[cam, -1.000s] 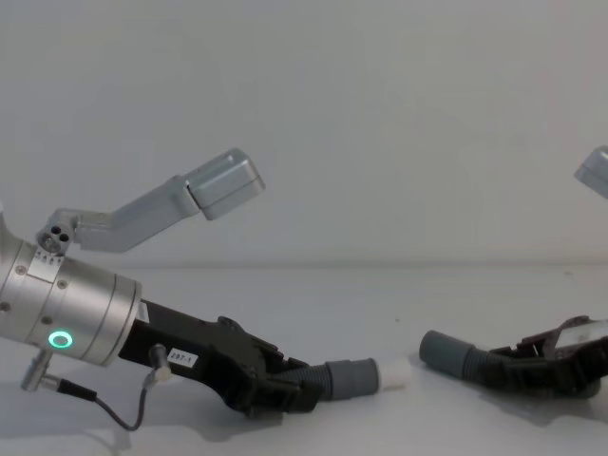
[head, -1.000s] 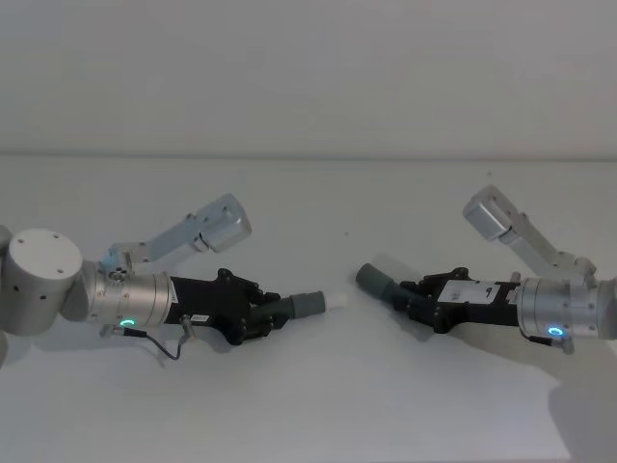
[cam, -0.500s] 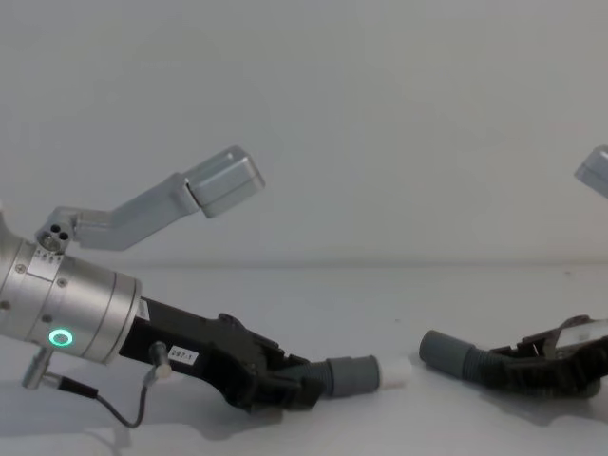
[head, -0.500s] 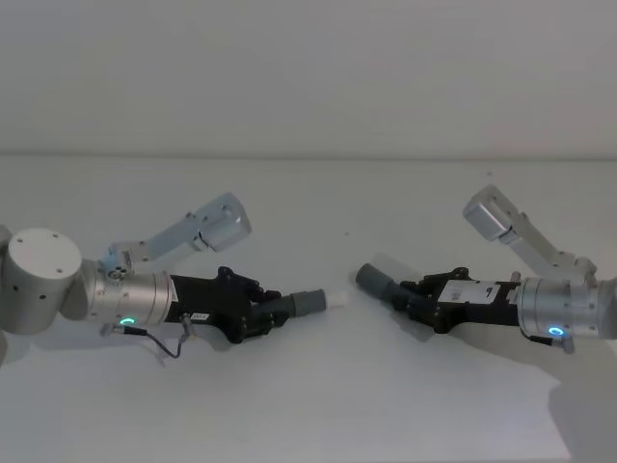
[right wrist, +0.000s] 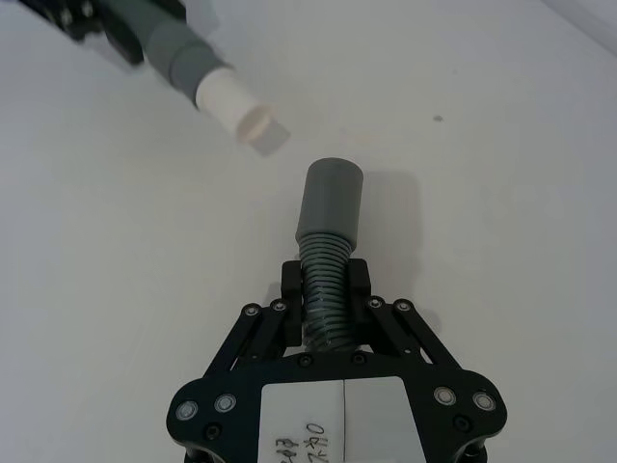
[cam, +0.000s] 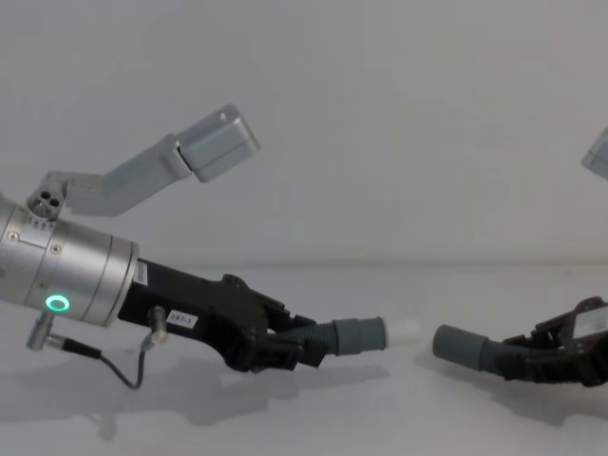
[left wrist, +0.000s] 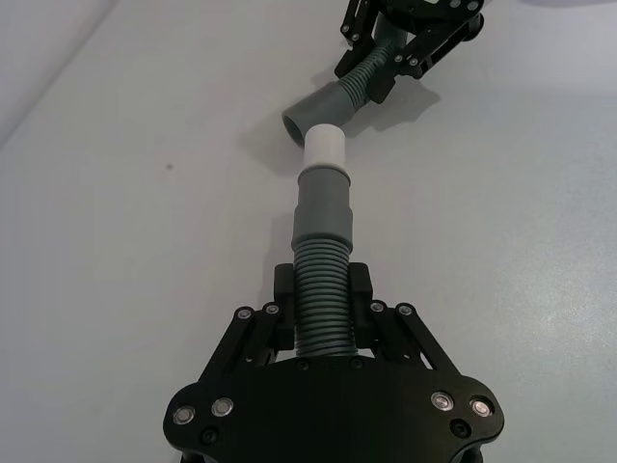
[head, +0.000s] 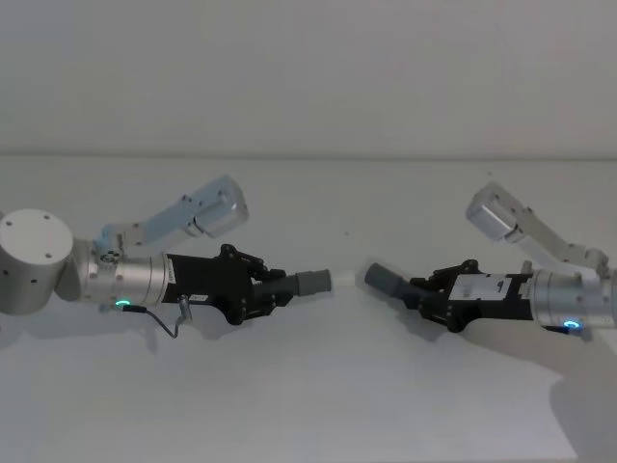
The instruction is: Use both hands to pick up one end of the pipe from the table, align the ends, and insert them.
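Grey ribbed spigot hose (left wrist: 323,280) pinched by left gripper (head: 273,293), hollow-cuff hose (right wrist: 331,207) pinched by right gripper (head: 418,290), ends apart; white table (head: 318,405), pale wall (head: 308,68).

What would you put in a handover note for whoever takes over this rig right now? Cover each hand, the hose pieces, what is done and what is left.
Left black two-finger hand: shut on the dark grey corrugated hose piece with the white spigot.
Right black two-finger hand: shut on the dark grey corrugated hose piece with the plain hollow cuff.
Position: both low over the white matte table, spigot and hollow cuff facing each other across a gap, not touching.
Done: both pieces gripped.
Left: the hollow cuff sits angled to the spigot's axis; line them up, then push the spigot in.
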